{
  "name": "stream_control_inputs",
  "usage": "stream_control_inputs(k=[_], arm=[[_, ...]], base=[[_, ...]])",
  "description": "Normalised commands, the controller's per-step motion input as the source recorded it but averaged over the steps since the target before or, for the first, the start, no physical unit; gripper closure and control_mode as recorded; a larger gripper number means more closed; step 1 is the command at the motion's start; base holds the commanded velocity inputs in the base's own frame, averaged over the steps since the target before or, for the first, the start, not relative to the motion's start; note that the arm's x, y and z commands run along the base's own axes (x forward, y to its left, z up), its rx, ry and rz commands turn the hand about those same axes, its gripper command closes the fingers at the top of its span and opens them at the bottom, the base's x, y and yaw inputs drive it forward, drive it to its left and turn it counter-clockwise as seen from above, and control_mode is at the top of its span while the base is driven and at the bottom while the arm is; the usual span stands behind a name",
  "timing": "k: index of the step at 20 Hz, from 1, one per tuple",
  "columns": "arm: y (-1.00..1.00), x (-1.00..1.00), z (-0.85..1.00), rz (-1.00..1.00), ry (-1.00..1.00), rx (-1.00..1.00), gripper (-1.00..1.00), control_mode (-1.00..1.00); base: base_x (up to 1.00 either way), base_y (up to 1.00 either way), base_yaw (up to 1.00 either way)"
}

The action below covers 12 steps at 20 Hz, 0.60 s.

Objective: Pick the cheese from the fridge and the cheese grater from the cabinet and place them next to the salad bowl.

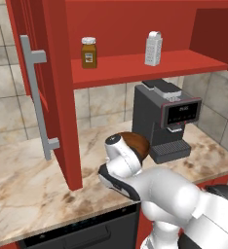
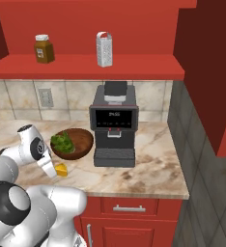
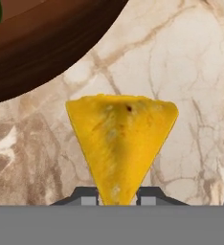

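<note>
Marble tabletop (image 2: 148, 169) spans both base views, veined beige-brown, backed by a tiled wall.

Cabinet (image 1: 62, 97): red wall unit above the tabletop, door swung open, long grey bar handle (image 1: 38, 97) on the door. Inner red shelf (image 2: 86, 67) exposed.

Coffee machine (image 2: 114, 128): dark grey, stands on the tabletop under the shelf, against the wall.

Robot arm (image 1: 130, 170): white, bent low over the tabletop in front of the coffee machine, wrist angled down beside the bowl.

Salad bowl (image 2: 74, 144): round, dark brown, green leaves inside. Sits on the tabletop just left of the coffee machine in the right base view. In the hand view its brown wall occupies the upper left corner.

Cheese grater (image 2: 104, 49): white-grey, upright on the cabinet shelf, above the coffee machine. Well apart from the arm.

Brown jar (image 2: 44, 48): white lid, upright on the same shelf, left of the grater.

Cheese (image 3: 121, 143): yellow-orange wedge. In the right base view it is at the tabletop just beside the bowl's near rim, at the end of the wrist. Whether it rests on the marble or hangs just above, cannot tell.

Tool (image 3: 117, 197): narrow tip of the wedge sits between the two dark finger tips, which press against it from both sides; tool is grasping the cheese.
</note>
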Motion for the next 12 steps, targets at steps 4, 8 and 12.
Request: stream_control_inputs(k=[4, 8, 12], arm=[[0.0, 0.03, -0.04, 0.0, 0.0, 0.0, 1.0, -1.0], [0.0, 0.0, 0.0, 0.0, 0.0, 0.0, 1.0, -1.0], [0.0, 0.0, 0.0, 0.0, 0.0, 0.0, -1.0, -1.0]], base=[[0.0, 0.0, 0.0], [0.0, 0.0, 0.0], [0.0, 0.0, 0.0]])
